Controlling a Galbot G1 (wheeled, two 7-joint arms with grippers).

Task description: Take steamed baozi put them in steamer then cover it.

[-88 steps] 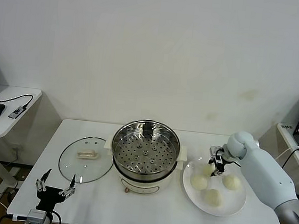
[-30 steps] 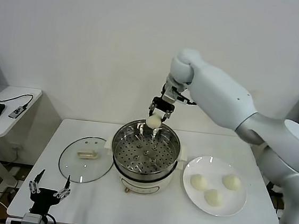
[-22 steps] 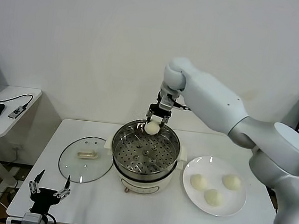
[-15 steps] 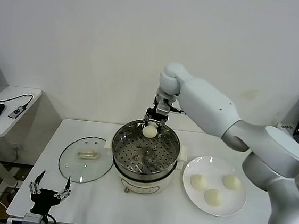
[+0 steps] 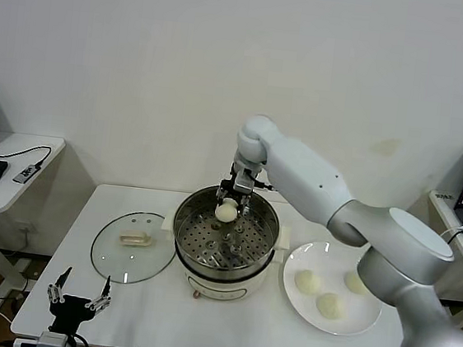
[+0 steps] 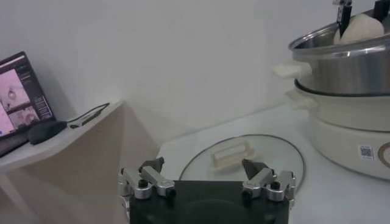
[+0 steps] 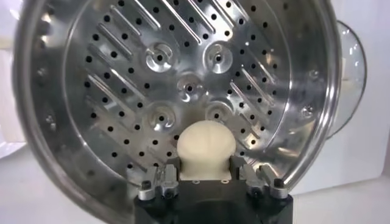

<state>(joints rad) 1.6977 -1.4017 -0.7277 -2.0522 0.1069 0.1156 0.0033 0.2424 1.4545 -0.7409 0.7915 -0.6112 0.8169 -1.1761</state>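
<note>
Baozi (image 5: pixel 226 212), pinched in right claw (image 5: pixel 234 200), hangs inside steamer (image 5: pixel 206 258) rim.

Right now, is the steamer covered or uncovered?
Uncovered. The cover lies flat on the table beside the steamer, whose perforated floor shows openly, with the right gripper holding a baozi over it.

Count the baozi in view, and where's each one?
4. One baozi is held in the right gripper over the steamer. Three sit on the white plate, and, partly behind the arm.

Cover (image 5: pixel 133 246) left of the steamer (image 5: pixel 225 237); three baozi (image 5: pixel 329 304) on the plate (image 5: pixel 365 320) right.
</note>
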